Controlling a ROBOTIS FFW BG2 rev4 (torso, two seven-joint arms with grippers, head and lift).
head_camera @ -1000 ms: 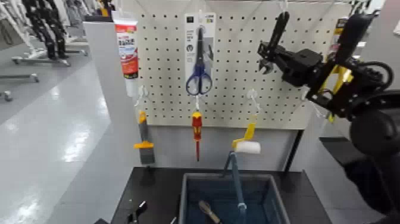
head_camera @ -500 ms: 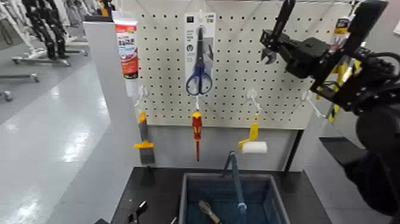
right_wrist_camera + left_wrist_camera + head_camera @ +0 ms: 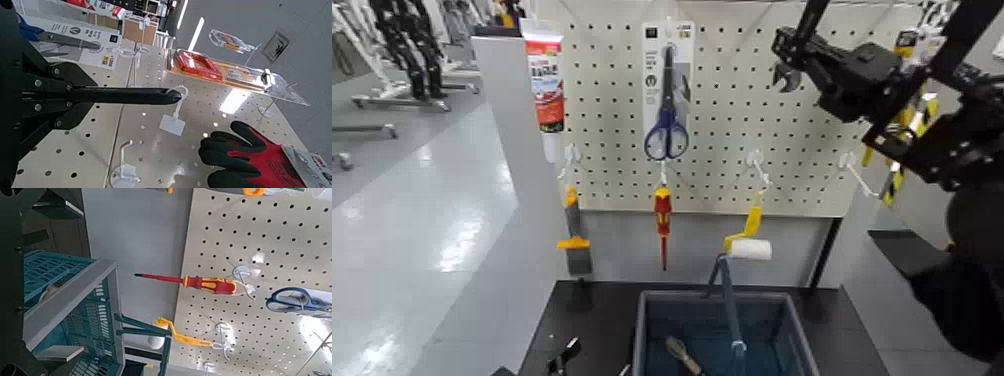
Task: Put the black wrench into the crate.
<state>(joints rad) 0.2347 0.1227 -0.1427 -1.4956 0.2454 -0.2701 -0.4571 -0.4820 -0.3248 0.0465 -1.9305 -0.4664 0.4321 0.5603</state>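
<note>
Holding the black wrench [image 3: 787, 78], your right claw [image 3: 789, 48] was closed, high before the pegboard [image 3: 722, 110] | your left claw [image 3: 61, 282] stood wide near the crate [image 3: 644, 335].

Crate [image 3: 662, 296] before pegboard [image 3: 607, 120], scissors [image 3: 666, 130] above screwdriver [image 3: 663, 207]

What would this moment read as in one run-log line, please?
right tool: shut on black wrench, before pegboard | crate: below, wrench not yet inside | left tool: low, left of crate

crate [image 3: 716, 297] cut off below, scissors [image 3: 66, 39] cropped, wrench's hold unclear
</note>
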